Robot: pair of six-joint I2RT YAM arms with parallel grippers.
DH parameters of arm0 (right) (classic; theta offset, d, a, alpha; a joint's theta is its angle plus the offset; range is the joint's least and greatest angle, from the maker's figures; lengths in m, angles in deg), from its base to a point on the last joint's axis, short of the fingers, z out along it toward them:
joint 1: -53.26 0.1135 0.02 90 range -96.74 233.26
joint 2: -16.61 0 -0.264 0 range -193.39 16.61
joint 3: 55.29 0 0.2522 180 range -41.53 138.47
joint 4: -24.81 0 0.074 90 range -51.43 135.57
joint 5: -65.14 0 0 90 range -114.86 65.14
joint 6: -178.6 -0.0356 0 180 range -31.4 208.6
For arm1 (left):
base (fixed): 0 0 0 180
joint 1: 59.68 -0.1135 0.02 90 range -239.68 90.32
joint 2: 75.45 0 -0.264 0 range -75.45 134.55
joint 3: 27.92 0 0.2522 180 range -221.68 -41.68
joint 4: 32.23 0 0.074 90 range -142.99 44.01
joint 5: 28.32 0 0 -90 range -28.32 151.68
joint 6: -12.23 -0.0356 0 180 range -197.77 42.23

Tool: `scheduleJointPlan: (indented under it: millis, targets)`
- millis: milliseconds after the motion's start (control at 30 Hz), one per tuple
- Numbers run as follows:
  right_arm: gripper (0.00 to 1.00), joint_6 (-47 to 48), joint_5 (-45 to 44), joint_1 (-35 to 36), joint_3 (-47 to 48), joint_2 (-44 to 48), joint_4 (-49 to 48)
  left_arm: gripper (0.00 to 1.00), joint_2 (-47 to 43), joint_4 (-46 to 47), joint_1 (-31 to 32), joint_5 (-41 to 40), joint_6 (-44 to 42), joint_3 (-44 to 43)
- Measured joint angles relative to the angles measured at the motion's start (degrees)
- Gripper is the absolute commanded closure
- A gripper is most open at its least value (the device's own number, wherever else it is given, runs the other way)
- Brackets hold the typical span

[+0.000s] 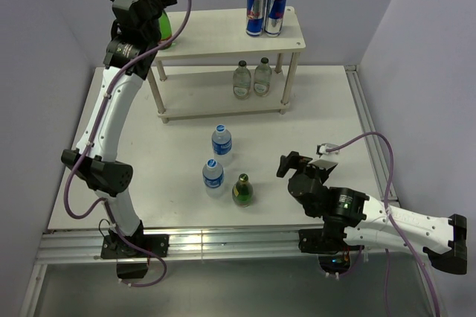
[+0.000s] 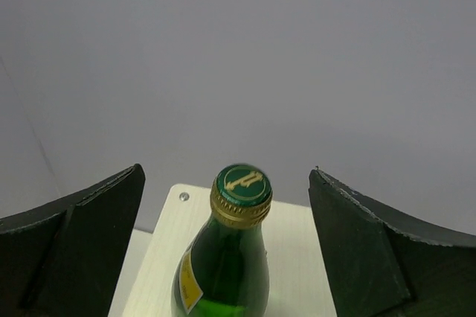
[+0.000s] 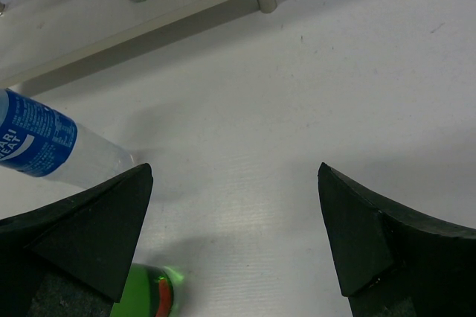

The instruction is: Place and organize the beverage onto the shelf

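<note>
Standing upright at the left end of the shelf (image 1: 216, 40) top, one green bottle (image 2: 223, 257) sits between the wide-spread jaws of the left gripper (image 2: 227, 172), untouched and resting on its own base. The right gripper (image 3: 235, 170), equally wide and empty, hovers beside the second green bottle (image 1: 242, 190) on the table (image 1: 320, 109), likely the next pick
</note>
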Motion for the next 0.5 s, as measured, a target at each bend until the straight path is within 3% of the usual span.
scheduleJointPlan:
  millis: [167,333,500]
  targets:
    - [0.01,0.0,0.0,0.0,0.0,0.0,0.0,0.01,-5.6,-1.8,0.2,-0.3,1.1,8.3]
    - [0.01,-0.1,0.0,0.0,0.0,0.0,0.0,0.01,-19.8,-2.0,2.6,-2.3,2.2,23.8]
    - [0.01,-0.2,-0.1,0.0,0.0,-0.3,-0.2,0.01,-33.9,-3.1,9.3,-4.7,4.2,32.0]
